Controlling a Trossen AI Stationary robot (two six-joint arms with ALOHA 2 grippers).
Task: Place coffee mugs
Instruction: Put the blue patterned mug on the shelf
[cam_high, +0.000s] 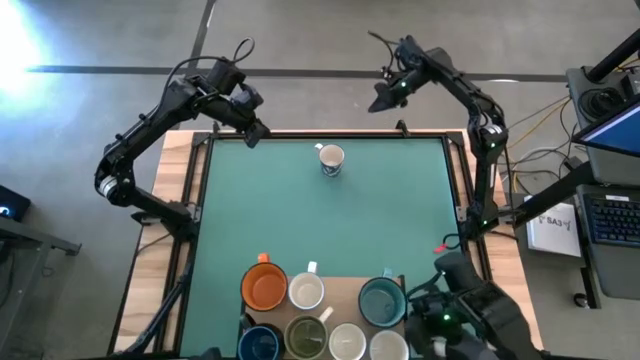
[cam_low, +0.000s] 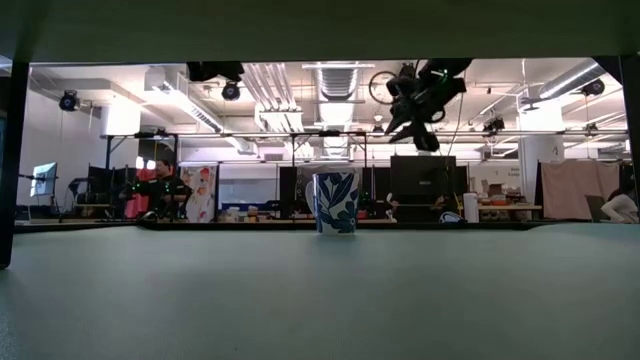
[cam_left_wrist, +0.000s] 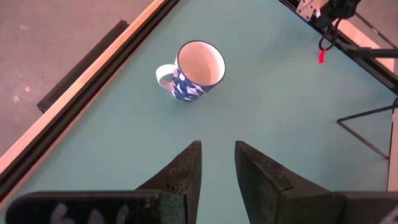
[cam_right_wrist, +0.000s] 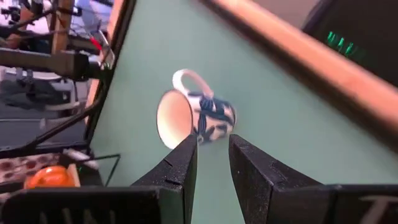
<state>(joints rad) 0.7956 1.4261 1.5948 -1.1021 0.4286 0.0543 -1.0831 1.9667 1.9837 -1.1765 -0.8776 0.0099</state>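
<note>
Coffee mugs: one white mug with a blue leaf pattern stands alone and upright near the far edge of the green table mat, handle to one side, interior plain white, rim dark. It reads as glazed ceramic, cylindrical with a loop handle. The low view shows the leaf print wrapping the wall.

The remaining mugs are grouped at the near edge, on and around a brown cardboard sheet: an orange mug, a cream mug, a teal mug, a dark blue mug, an olive-green mug, and two more pale mugs, close-packed, several appearing to touch.

Writing: a white box beside the table at the right carries dark lettering, possibly "SA3", though it is too small to confirm.

The left gripper hangs above the far left corner of the table, fingers slightly parted and holding nothing. The right gripper is raised beyond the far edge, its fingers likewise a narrow gap apart and empty. The table frame is pale wood with black rails.
</note>
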